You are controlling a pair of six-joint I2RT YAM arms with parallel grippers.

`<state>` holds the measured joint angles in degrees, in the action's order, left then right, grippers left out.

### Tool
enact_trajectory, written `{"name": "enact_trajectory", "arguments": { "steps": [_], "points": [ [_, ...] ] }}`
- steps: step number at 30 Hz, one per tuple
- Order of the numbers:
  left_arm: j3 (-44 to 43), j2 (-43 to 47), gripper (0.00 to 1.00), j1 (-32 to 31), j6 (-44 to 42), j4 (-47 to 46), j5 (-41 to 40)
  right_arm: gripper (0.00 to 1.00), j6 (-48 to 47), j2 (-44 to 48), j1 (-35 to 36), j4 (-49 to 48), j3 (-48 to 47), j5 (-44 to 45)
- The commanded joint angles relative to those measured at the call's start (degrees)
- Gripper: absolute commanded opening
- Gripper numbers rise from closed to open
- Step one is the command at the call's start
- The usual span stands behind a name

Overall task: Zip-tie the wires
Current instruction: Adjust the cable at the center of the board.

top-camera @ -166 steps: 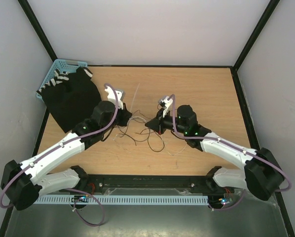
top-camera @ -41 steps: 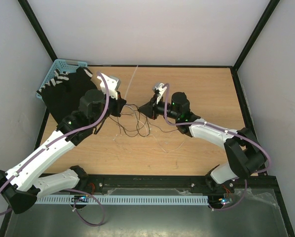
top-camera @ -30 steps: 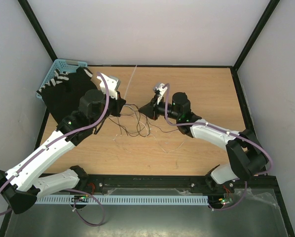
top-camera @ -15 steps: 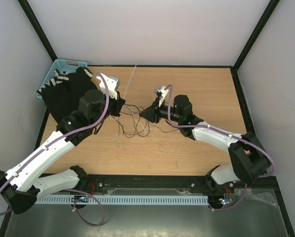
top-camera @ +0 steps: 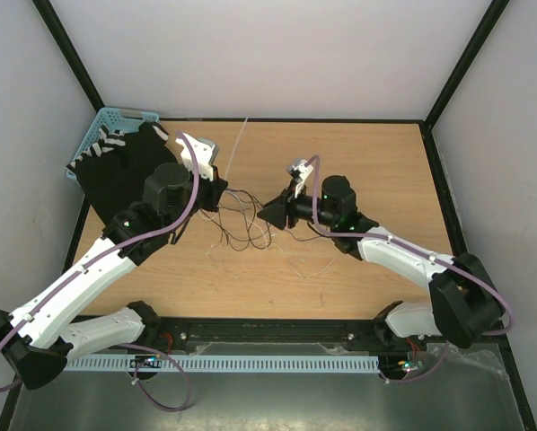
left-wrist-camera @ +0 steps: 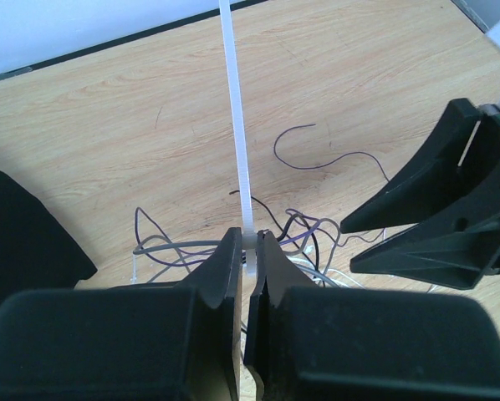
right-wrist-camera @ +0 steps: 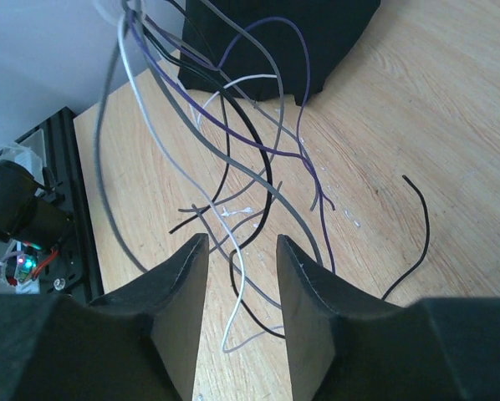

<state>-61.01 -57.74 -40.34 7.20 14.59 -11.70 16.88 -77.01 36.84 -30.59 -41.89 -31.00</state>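
Near the middle of the wooden table, seen from above, the wires lie in a loose dark tangle between the two grippers. At about 9 o'clock from the tangle, the left gripper has its jaws pressed together on the zip tie. The white strip rises from the pinch and slants toward 12 o'clock, ending near the table's far edge. The left wrist view shows the same grip up close, with the zip tie clamped at its lower end and the wires bunched just past the fingertips. At 3 o'clock from the tangle, the right gripper points toward 9 o'clock with its jaws spread and clamped on nothing. In its own view several strands of the wires — black, grey and purple — hang across the picture in front of the fingers, one pale strand trailing down through the gap. A black cloth with white stripes covers the 10 o'clock corner, just behind the left arm, and its far end rests over a blue basket.
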Motion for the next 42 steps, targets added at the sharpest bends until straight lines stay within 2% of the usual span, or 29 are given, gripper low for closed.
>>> {"name": "enact_trajectory", "arguments": {
  "steps": [1, 17, 32, 35, 42],
  "points": [
    [0.1, 1.0, 0.0, -0.3, -0.5, -1.2, -0.9, 0.5, -0.4, 3.3, 0.3, 1.0, 1.2, 0.9],
    [-0.1, 0.6, 0.0, -0.3, 0.2, -1.3, 0.0, 0.5, 5.0, -6.6, 1.9, -6.4, -0.7, 0.1],
    [0.2, 0.7, 0.0, -0.3, 1.1, -1.5, 1.7, 0.48, 9.1, -10.2, 2.1, -13.3, -1.4, 2.9],
    [0.2, 0.7, 0.0, -0.3, 1.1, -1.5, 1.6, 0.44, 9.1, -10.3, 2.1, -14.0, -1.3, 3.6],
    [0.4, 0.9, 0.0, -0.3, 0.7, -1.5, 1.1, 0.15, 8.3, -9.6, 2.1, -14.4, -0.2, 4.1]
  ]
}}
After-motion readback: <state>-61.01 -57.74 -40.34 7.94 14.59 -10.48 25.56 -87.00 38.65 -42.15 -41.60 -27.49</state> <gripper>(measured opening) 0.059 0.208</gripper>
